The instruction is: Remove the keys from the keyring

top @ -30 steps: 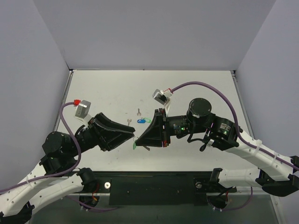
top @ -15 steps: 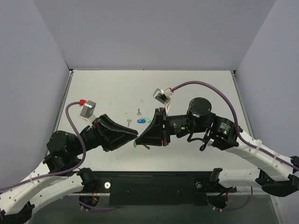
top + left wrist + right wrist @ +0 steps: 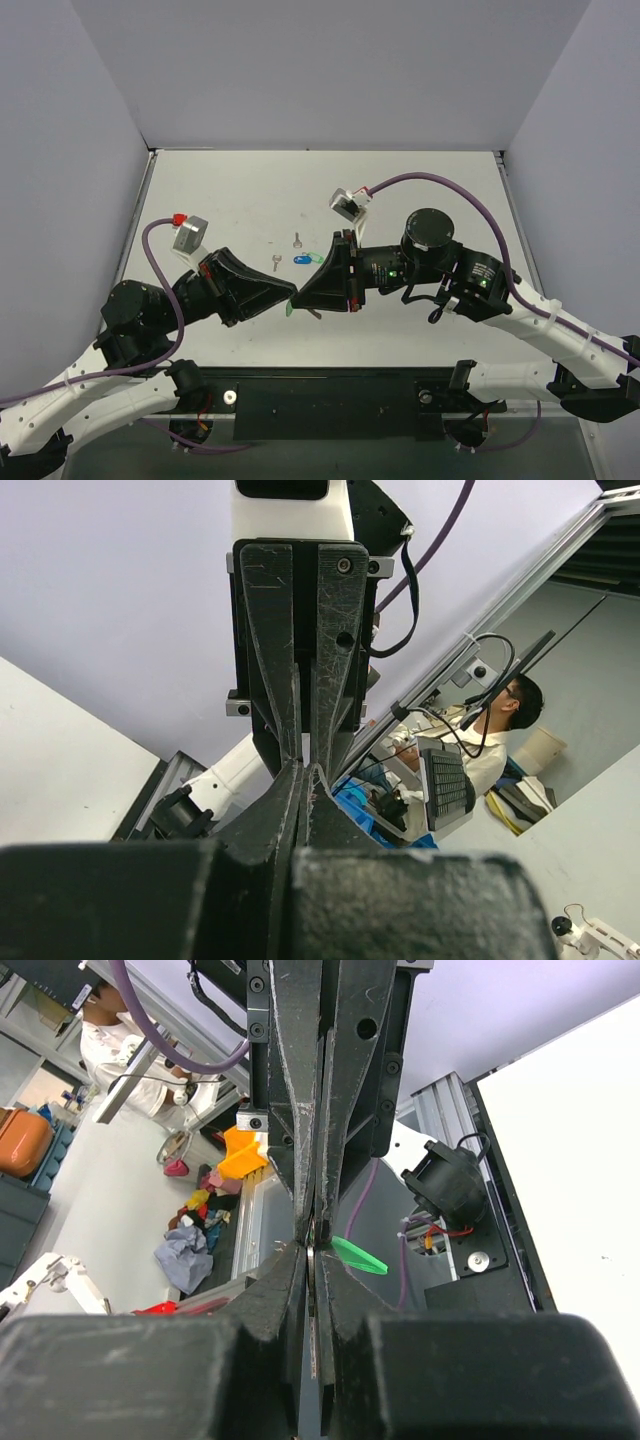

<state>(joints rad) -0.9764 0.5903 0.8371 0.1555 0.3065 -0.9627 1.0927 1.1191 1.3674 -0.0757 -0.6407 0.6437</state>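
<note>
The left gripper (image 3: 290, 291) is pointing in from the near left. Its fingers (image 3: 283, 805) are pressing together, with no gap showing at the tips.

Keys and plastic key tags are showing, all tiny:
- Two bare silver keys are lying flat on the white counter (image 3: 420, 190). One bare key (image 3: 276, 263) is just beyond the left gripper, and the other bare key (image 3: 297, 239) is lying a little farther back.
- One green plastic key (image 3: 288, 308) tag is hanging just below the spot where the two grippers are meeting tip to tip. Its bright green plastic is the only part showing clearly.
- One blue plastic key (image 3: 301, 260) tag is lying on the counter just right of the nearer bare key, apart from the fingertips.

The right gripper (image 3: 303, 292) is pointing in from the right. Its fingers (image 3: 282, 1285) are pinching a thin silver metal piece (image 3: 313, 1258) beside the green tag. Whether that piece is the ring or a key's blade cannot be told.
</note>
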